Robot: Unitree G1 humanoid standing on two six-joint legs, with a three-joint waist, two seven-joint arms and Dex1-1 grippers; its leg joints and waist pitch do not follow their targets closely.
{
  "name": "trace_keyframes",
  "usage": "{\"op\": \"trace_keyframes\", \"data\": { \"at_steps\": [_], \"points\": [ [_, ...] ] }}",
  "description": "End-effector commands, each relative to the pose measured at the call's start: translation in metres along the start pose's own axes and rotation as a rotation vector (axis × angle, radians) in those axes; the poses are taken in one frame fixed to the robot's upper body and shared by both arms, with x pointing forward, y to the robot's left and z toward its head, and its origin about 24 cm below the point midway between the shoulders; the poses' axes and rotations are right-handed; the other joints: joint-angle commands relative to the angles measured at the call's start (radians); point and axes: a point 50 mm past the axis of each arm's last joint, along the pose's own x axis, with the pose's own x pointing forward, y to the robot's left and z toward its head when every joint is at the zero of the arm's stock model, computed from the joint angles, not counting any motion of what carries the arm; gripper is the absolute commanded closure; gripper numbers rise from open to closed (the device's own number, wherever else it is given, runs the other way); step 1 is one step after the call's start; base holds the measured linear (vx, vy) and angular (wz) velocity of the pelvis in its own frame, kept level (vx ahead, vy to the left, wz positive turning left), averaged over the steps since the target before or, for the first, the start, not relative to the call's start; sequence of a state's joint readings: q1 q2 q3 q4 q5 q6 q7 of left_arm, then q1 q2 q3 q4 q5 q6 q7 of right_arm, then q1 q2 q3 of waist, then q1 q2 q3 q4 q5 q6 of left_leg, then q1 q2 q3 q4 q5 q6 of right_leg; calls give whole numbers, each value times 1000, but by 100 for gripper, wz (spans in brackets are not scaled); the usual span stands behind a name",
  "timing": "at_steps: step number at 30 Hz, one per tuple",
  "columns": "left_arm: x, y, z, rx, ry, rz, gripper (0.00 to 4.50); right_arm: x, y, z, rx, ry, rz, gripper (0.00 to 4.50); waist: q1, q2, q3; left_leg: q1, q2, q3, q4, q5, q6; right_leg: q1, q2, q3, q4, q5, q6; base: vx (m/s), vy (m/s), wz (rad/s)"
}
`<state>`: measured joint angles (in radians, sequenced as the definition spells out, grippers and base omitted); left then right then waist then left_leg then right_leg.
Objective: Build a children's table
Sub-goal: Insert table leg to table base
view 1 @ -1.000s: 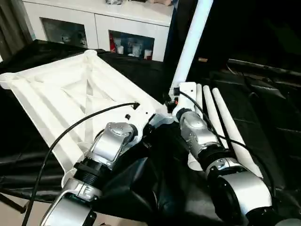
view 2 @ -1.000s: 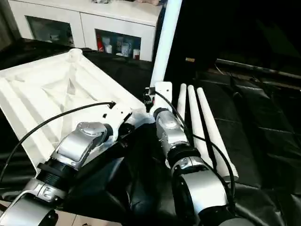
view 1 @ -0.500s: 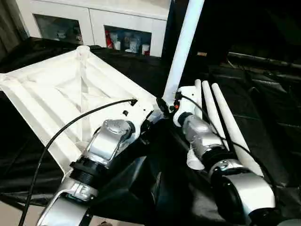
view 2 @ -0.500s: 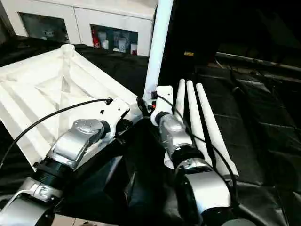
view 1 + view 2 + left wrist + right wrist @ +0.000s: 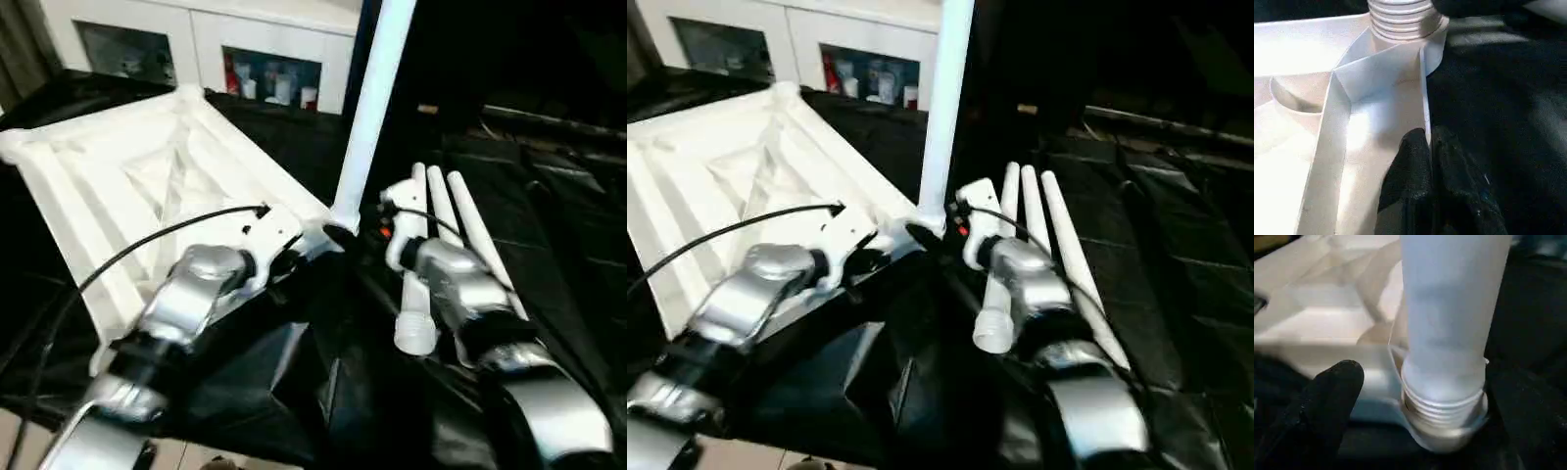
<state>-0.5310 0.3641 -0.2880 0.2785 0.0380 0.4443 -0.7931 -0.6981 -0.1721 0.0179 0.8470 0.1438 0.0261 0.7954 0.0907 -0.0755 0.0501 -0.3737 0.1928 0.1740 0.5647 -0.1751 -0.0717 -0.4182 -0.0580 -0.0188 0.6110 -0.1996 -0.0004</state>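
Underside up on the black cloth (image 5: pixel 323 392), tabletop (image 5: pixel 127 186) pinned at its near rim by the shut left gripper (image 5: pixel 1427 161) — steadying it. Upright leg (image 5: pixel 370 108) threaded into the corner socket (image 5: pixel 1444 426); right gripper (image 5: pixel 1415 396) spread wide around it, gripping nothing. Three spare legs (image 5: pixel 451 230) at three o'clock.

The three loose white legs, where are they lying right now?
In the head views the three loose legs lie side by side on the black cloth, on the robot's right, just beyond its right forearm and right of the upright leg.

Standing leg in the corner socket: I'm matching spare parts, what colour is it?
White, like the tabletop; the leg shows best in the left eye view.
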Motion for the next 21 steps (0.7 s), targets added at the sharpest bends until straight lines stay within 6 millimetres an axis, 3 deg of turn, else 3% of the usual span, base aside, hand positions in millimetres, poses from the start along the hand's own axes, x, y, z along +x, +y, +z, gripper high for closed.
{"op": "trace_keyframes", "data": {
  "at_steps": [1, 6, 14, 21],
  "points": [
    [1, -15, 21, 90, -109, -131, 450, -3, 1, 5, -41, 14, 33, 4, 4, 10, -63, 17, 32, 3, -48, -66, 72, 65, -62, 30, -43, 119, -268, 0, 0, 0],
    [-8, -26, 16, 132, -104, -240, 450, -16, 3, 3, -82, 57, 133, 4, 17, 15, -61, 23, 36, 4, -49, -93, 55, 60, -61, 30, -44, 90, -263, 0, 0, 0],
    [-13, -25, 11, 151, -100, -258, 450, -30, 14, -3, -125, 122, 272, 4, 22, 8, -60, 20, 33, 2, -50, -124, 34, 60, -64, 30, -50, 8, -230, 0, 0, 0],
    [-15, -24, 11, 155, -99, -257, 450, -35, 14, -3, -126, 134, 272, 4, 23, 9, -64, 19, 31, 1, -45, -92, 38, 62, -62, 29, -42, 50, -240, 0, 0, 0]
  ]
}}
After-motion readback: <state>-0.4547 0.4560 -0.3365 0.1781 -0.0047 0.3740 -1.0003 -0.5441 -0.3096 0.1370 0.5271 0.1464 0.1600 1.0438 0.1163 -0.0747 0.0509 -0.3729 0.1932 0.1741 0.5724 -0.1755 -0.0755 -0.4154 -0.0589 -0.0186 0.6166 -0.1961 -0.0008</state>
